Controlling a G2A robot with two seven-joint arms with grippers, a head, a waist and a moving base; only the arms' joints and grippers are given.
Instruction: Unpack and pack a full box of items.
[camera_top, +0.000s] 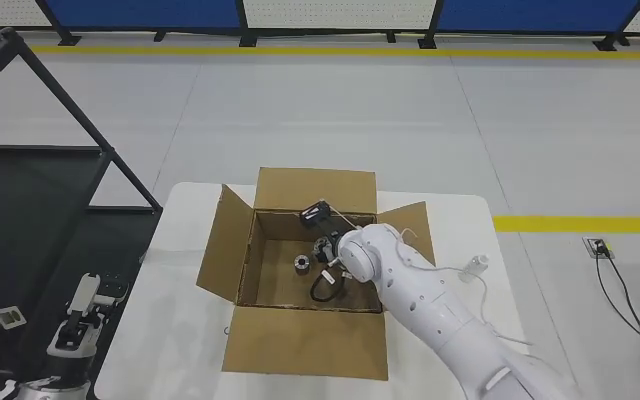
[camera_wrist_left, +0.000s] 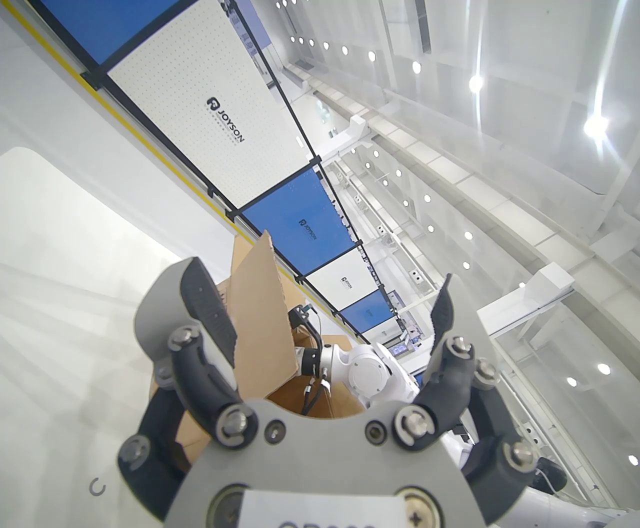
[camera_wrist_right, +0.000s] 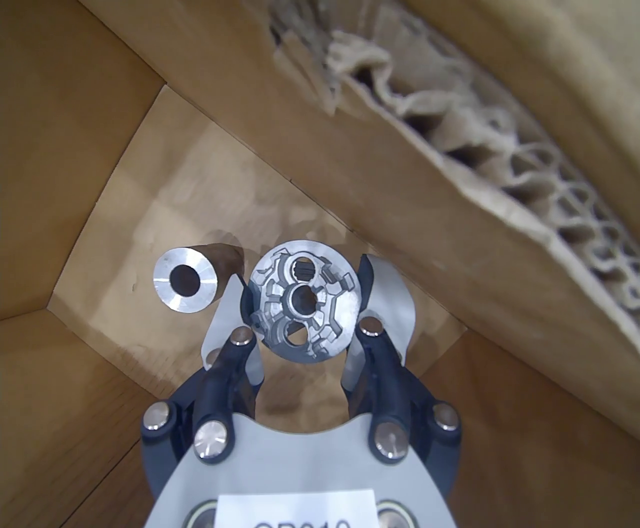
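An open cardboard box (camera_top: 262, 335) stands on the white table (camera_top: 180, 300). My right arm goes down into it. Inside, my right gripper (camera_wrist_right: 304, 287) is shut on a round grey metal disc (camera_wrist_right: 305, 306) with holes and cast ribs, one finger on each side of its rim. A short metal tube (camera_wrist_right: 184, 280) stands on the box floor just beside the disc; it is the tube (camera_top: 300, 263) next to the right gripper (camera_top: 325, 250). My left gripper (camera_wrist_left: 320, 280) is open and holds nothing, pointing upward beside the table's left edge, by the box flap (camera_wrist_left: 262, 320).
The box's four flaps are folded outward; a torn corrugated wall edge (camera_wrist_right: 450, 130) is close to my right gripper. A small white item (camera_top: 477, 263) lies on the table to the right of the box. A black cable loop (camera_top: 322, 292) hangs inside the box.
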